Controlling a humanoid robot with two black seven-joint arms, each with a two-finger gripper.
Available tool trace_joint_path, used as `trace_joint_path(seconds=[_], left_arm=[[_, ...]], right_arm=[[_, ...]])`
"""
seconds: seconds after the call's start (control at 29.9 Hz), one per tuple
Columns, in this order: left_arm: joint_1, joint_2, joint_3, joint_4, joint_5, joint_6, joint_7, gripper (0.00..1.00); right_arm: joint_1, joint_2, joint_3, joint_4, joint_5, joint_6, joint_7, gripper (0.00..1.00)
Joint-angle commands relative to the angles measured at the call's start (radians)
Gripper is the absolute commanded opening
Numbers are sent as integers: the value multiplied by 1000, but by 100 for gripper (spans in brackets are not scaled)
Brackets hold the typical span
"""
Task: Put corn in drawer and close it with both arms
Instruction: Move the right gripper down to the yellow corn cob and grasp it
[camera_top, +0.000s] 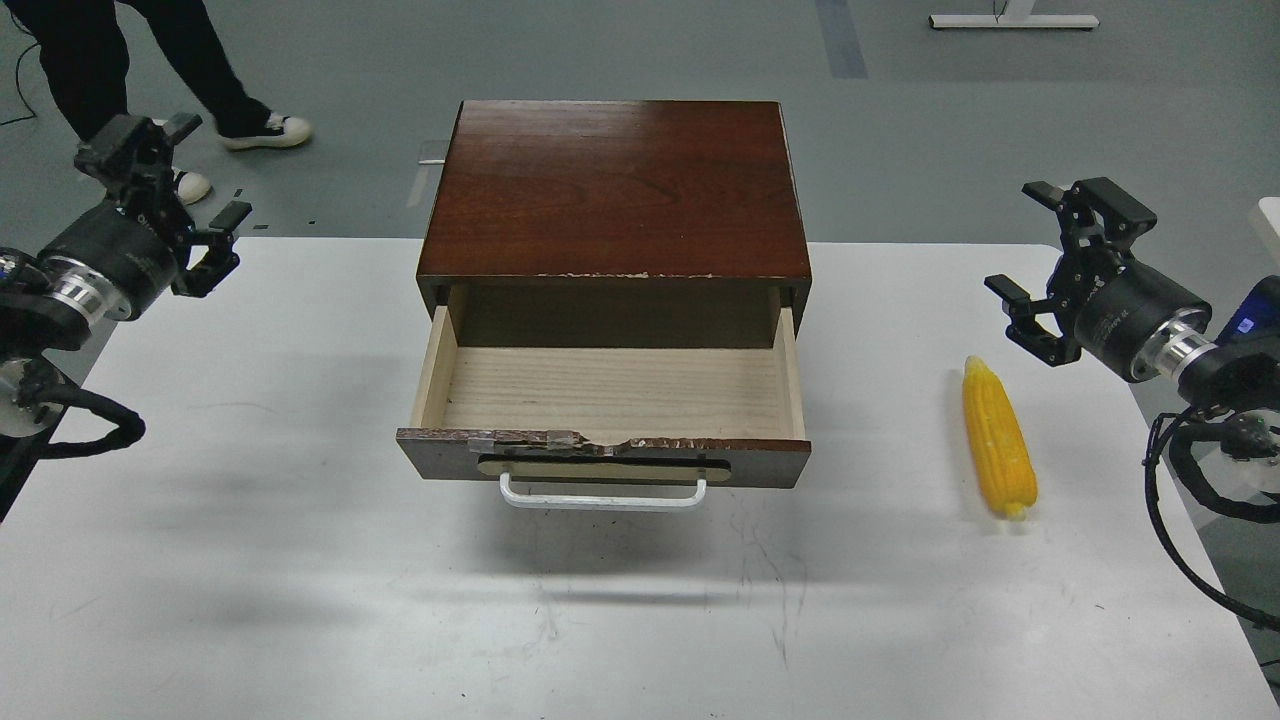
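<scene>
The bright yellow corn (997, 437) lies on the white table at the right, pointed end away from me. The drawer (605, 400) stands pulled out, its pale wood inside bare; its dark front with chipped top edge and white bar handle (602, 494) faces me. My right gripper (1030, 238) is open and empty, above the table's right edge, just beyond and right of the corn's tip. My left gripper (200, 170) is open and empty at the table's far left edge, far from the drawer.
The dark red-brown cabinet (615, 190) holding the drawer stands at the table's middle back. The white table (300, 560) runs wide in front. A person's legs and shoes (200, 90) stand on the grey floor behind my left gripper.
</scene>
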Motion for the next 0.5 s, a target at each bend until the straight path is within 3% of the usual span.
trace_joint_path(seconds=[0.0, 0.07, 0.13, 0.17, 0.27, 0.37, 0.47], left_arm=[[0, -2, 0, 0, 0, 0, 0, 98], [0, -1, 0, 0, 0, -2, 0, 98], [0, -1, 0, 0, 0, -2, -2, 98], [3, -1, 0, 0, 0, -2, -2, 98], [5, -1, 0, 0, 0, -3, -3, 98], [5, -4, 0, 0, 0, -2, -3, 98], [3, -5, 0, -1, 0, -2, -3, 98]], right_arm=[[-1, -12, -27, 6, -17, 5, -8, 100], [6, -47, -57, 9, -117, 6, -28, 100], [14, -92, -96, 5, -317, -14, -80, 100], [14, -107, -111, 3, -481, -40, -128, 100], [8, -116, -122, -12, -814, -115, -192, 99], [11, -139, -122, -40, -1081, -135, -206, 99], [11, -135, -123, -40, -1127, -135, -224, 99]])
